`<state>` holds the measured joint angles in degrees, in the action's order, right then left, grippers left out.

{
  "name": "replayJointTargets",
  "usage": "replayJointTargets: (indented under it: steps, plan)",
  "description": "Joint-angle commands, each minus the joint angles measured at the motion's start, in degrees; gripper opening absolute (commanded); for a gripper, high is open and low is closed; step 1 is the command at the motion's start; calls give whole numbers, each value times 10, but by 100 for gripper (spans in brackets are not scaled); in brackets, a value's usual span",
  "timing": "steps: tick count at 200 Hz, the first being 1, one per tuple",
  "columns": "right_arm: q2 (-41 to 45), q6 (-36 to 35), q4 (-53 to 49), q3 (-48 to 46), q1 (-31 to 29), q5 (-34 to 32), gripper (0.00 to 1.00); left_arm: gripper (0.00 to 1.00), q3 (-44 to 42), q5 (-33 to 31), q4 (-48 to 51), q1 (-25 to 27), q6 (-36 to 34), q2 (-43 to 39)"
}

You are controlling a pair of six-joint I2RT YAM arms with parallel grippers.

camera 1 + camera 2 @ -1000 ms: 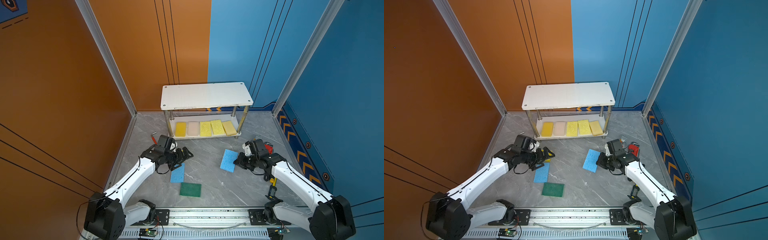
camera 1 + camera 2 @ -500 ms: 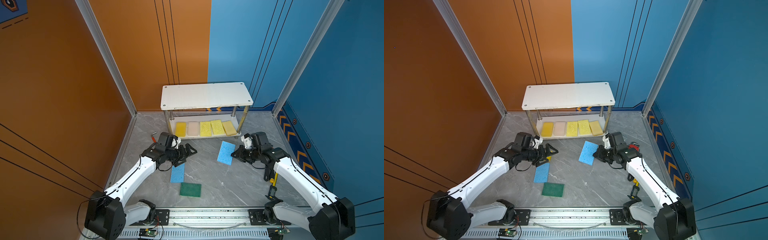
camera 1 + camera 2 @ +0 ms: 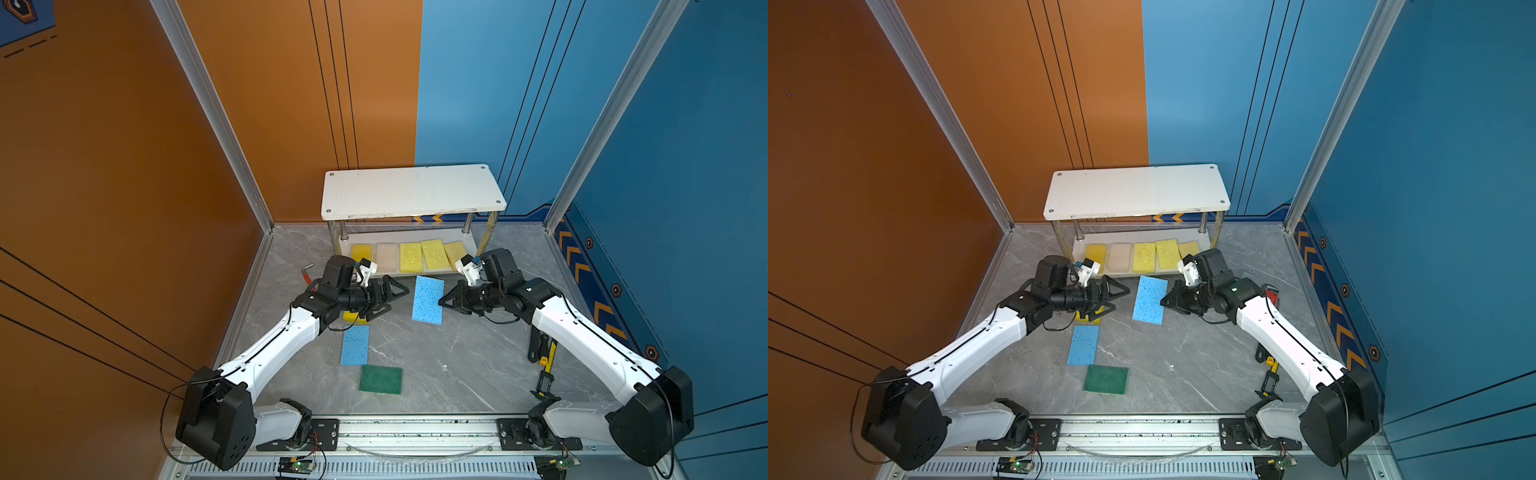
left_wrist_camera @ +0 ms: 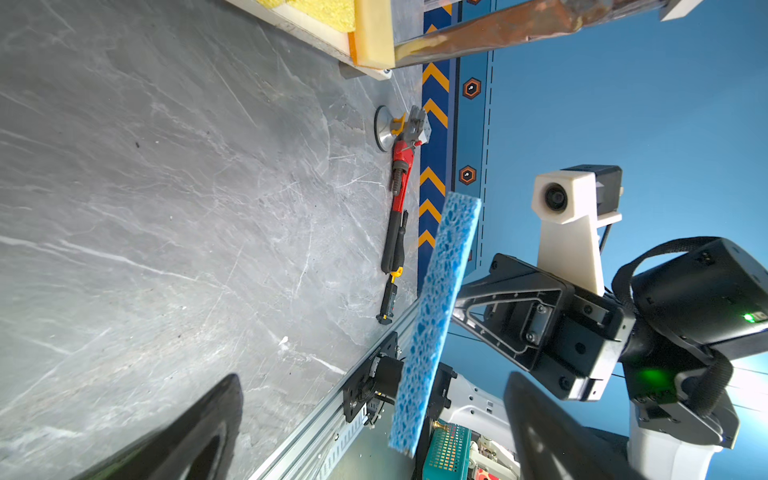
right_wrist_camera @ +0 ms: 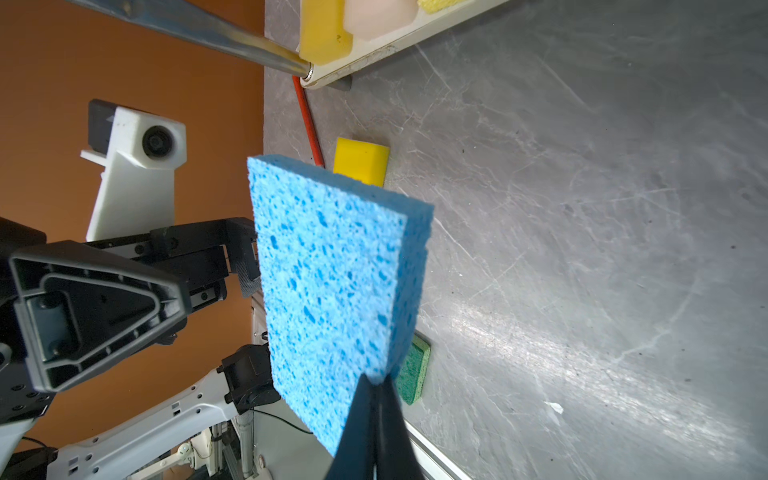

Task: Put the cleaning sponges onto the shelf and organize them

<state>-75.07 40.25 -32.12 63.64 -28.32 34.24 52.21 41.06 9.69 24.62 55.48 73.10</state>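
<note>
A red-handled hex key (image 3: 308,272) lay on the grey floor at the far left, beside the shelf's left foot. Next to it the left gripper (image 3: 400,300) hung above the floor with its fingers spread wide, holding nothing and pointing right. Partly hidden beneath it was a bright yellow sponge (image 3: 353,318), flat on the floor. Nearer lay a floor blue sponge (image 3: 355,345), with a dark green sponge (image 3: 380,379) just beyond its near end. At the far middle stood the shelf (image 3: 413,191), its top board bare. Its lower board carried a row of five sponges (image 3: 410,257): bright yellow, cream-pink, two pale yellow and tan. In front of the shelf, just right of the left fingertips, the held blue sponge (image 3: 428,299) hung clear of the floor, tilted. The right gripper (image 3: 441,301) had its fingers pressed together on that sponge's right edge, pinching it. Some hand tools (image 3: 542,361) lay by the right wall.
</note>
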Motion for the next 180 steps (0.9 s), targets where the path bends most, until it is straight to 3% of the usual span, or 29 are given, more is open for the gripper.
replayJointTargets:
  steps: [1,73,80,101,134,180]
  plan:
    - [-12,-12,-10,25,-16,11,0,96,8,12,-18,6,6,-2]
    - [-56,-16,-9,63,-65,27,0,87,-4,9,-59,22,27,-9]
    - [-59,-16,-9,65,-68,26,0,79,-5,8,-62,23,29,-10]
    - [-67,-15,-8,71,-72,26,0,68,-8,7,-63,24,30,-14]
    - [-75,-15,-6,78,-74,31,0,35,-13,1,-64,22,31,-21]
    - [-79,-14,-1,78,-74,35,0,21,-21,1,-67,19,33,-21]
